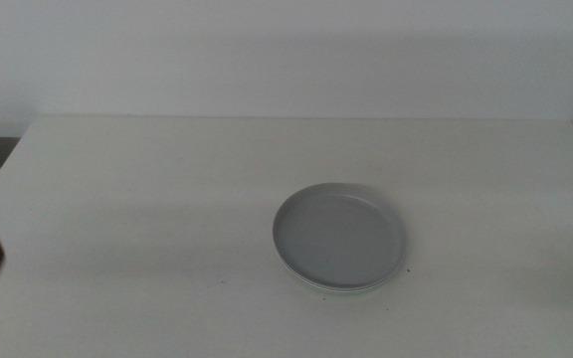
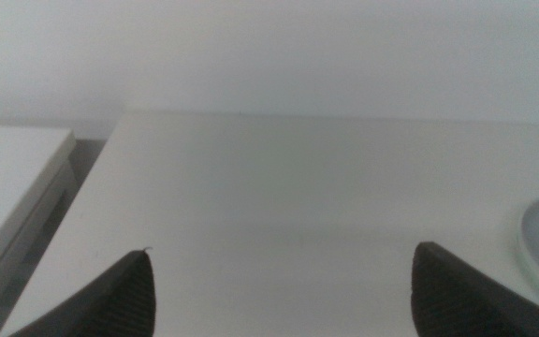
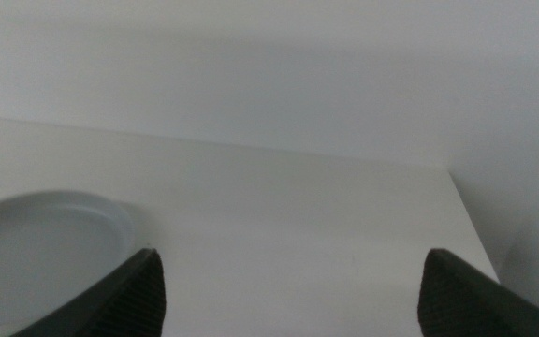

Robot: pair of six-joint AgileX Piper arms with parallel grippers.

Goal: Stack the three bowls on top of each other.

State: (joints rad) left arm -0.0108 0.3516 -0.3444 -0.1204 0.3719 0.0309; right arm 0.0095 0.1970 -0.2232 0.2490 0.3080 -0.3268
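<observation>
**Bowls stacked right of centre; both arms withdrawn**

Left pincer moves at the near-left edge, jaws apart; right pincer likewise apart. Shallow round grey bowl tops a stack on the white worktop; pale rims beneath. Judged rigid, smooth, slippery: grip the low rim.

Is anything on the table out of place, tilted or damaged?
Nothing stands out. The grey bowl sits level on the table, with pale rims showing beneath its near edge. The left gripper and right gripper are open, away from it.
</observation>
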